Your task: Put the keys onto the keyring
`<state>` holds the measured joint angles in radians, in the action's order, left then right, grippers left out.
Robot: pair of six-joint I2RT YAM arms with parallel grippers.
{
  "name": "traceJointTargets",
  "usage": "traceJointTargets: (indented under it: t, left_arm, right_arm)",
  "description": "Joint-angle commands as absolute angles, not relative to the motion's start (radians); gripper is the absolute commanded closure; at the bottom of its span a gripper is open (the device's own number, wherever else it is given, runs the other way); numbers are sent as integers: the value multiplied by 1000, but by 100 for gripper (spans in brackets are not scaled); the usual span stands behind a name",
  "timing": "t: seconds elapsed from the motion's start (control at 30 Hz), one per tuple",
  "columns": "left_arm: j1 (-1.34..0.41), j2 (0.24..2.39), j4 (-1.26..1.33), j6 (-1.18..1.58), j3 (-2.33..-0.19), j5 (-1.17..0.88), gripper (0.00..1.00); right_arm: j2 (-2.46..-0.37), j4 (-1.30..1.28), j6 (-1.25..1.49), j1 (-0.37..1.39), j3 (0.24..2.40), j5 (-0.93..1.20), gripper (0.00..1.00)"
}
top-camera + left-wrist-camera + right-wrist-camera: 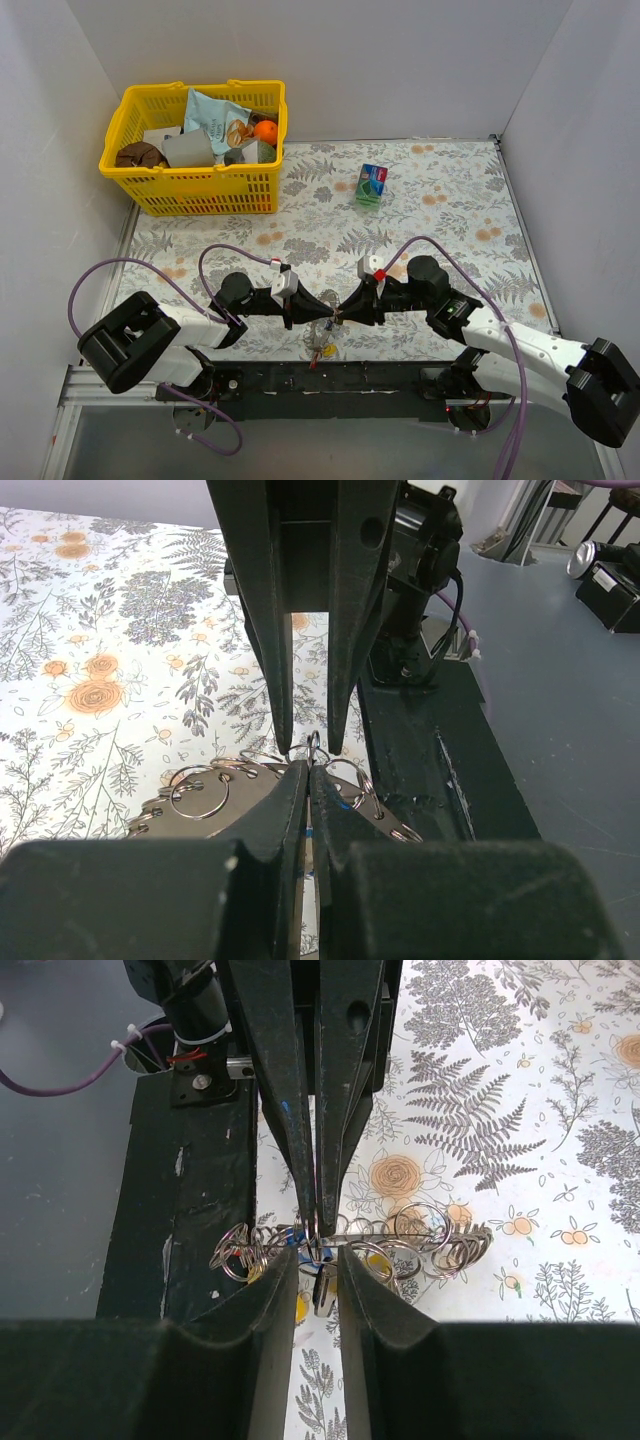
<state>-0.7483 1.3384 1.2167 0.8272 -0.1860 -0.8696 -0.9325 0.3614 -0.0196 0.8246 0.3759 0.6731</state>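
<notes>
Your left gripper (307, 778) is clamped almost shut on the keyring (245, 802). The toothed plate lies broadside beneath its fingers, and most of it sticks out toward the table (450, 200). The rest shows against the dark rail at the near edge.

Your right gripper (320, 1260) meets it nose to nose from the other side. Its fingers stand a narrow gap apart and straddle the rim of the keyring at the same spot. A small wire loop (313, 746) stands up between its tips, and they aren't visibly pinching it.

The keys (322, 1295) hang just under the point where the two grippers meet. A bit of yellow tag (301, 1307) and a bit of blue show beside them. Several more small loops line the keyring's edge on both sides of the fingers.
</notes>
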Motion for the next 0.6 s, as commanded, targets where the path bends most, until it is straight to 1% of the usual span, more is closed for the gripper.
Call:
traceJointTargets:
  t: [0.0,0.2,0.23,0.3,0.33,0.4,0.57]
  left_arm:
    - [-752,1330,1249,822,-190,-881,100]
    - [-752,1328,1221,818,-201,-885,100]
    - [-752,1330,1223,818,-201,-888,100]
    - [-752,1331,1223,816,-202,-888,100]
    - [-752,1330,1223,816,-202,-890,100]
    - [-752,1333,1221,816,-206,-891,100]
    - [-752,1335,1212,816,-207,-893,100]
  right_arm:
    - [-956,411,-9,821,390,707,71]
    - [-979,413,-8,821,402,719,78]
    - [-982,413,-8,821,405,722,82]
    - [-992,410,-8,821,411,726,86]
    - [-996,405,-8,821,413,730,93]
    - [-1009,400,-8,821,422,735,98]
    - [-1040,345,-26,821,448,744,99]
